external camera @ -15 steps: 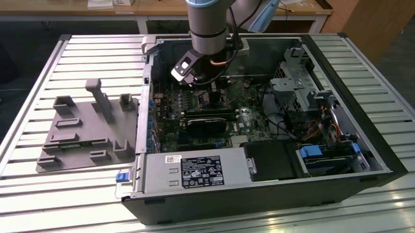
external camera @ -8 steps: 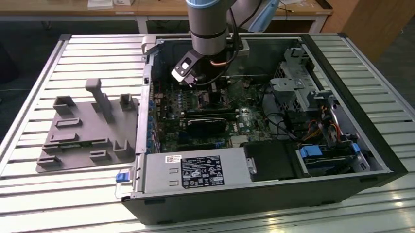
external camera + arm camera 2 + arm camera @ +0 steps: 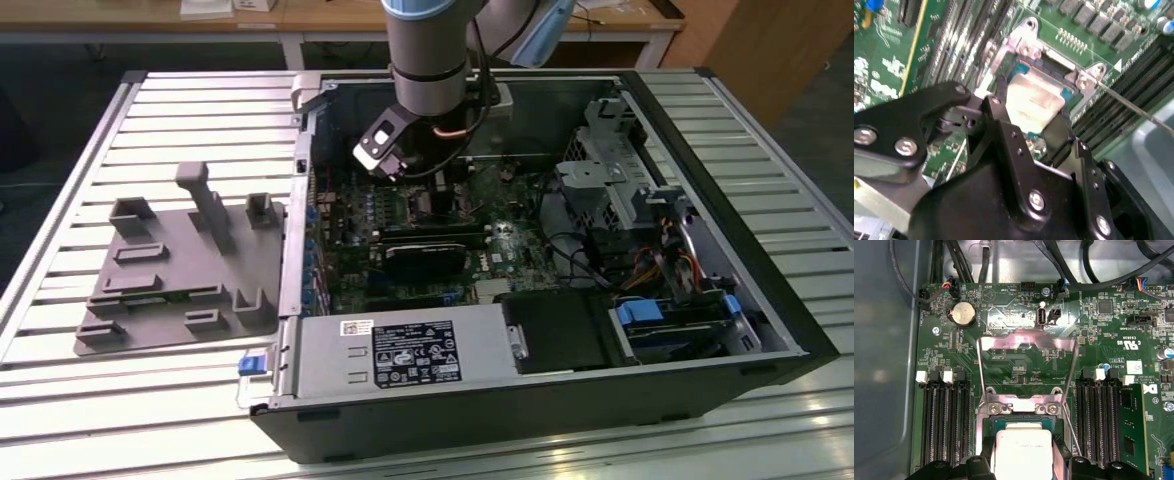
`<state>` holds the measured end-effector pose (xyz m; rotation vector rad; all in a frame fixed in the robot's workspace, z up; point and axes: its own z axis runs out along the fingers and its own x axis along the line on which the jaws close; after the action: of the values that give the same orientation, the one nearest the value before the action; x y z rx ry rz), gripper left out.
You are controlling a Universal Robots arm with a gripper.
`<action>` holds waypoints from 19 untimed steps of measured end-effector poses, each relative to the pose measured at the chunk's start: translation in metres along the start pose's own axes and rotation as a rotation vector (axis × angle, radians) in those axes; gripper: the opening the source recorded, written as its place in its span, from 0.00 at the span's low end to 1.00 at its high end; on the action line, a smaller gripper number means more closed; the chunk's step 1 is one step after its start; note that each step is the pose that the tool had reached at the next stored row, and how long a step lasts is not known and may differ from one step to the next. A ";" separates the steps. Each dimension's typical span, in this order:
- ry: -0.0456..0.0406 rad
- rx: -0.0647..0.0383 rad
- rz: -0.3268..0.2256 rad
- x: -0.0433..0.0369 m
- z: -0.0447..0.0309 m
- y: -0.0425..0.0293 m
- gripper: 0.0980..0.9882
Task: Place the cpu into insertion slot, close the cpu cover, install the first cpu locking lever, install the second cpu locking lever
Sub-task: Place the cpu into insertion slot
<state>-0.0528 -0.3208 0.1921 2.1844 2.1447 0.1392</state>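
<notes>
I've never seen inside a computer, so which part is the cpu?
Inside the open computer case, find the green circuit board under the arm. Between the long black memory slots, the gripper holds the cpu: a small flat silver-grey square, solid, unlike the open-centred cpu cover beside it.

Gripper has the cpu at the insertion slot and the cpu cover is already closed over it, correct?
No. The cpu cover is open, swung back off the insertion slot, as the first wrist view shows. The rest holds: the gripper has the cpu at the slot.
</notes>
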 end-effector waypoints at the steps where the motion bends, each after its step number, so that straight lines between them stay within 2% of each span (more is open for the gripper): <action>1: 0.0000 0.000 0.000 0.0000 0.0000 0.0000 0.49; 10: 0.0004 0.000 0.000 0.0001 0.0003 0.0000 0.49; 12: 0.0003 0.000 0.000 0.0000 0.0003 0.0000 0.51; 13: 0.0002 0.000 0.000 0.0000 0.0003 0.0000 0.58; 19: 0.0001 0.000 0.000 0.0000 -0.0015 0.0002 0.58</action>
<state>-0.0528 -0.3208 0.1936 2.1845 2.1448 0.1394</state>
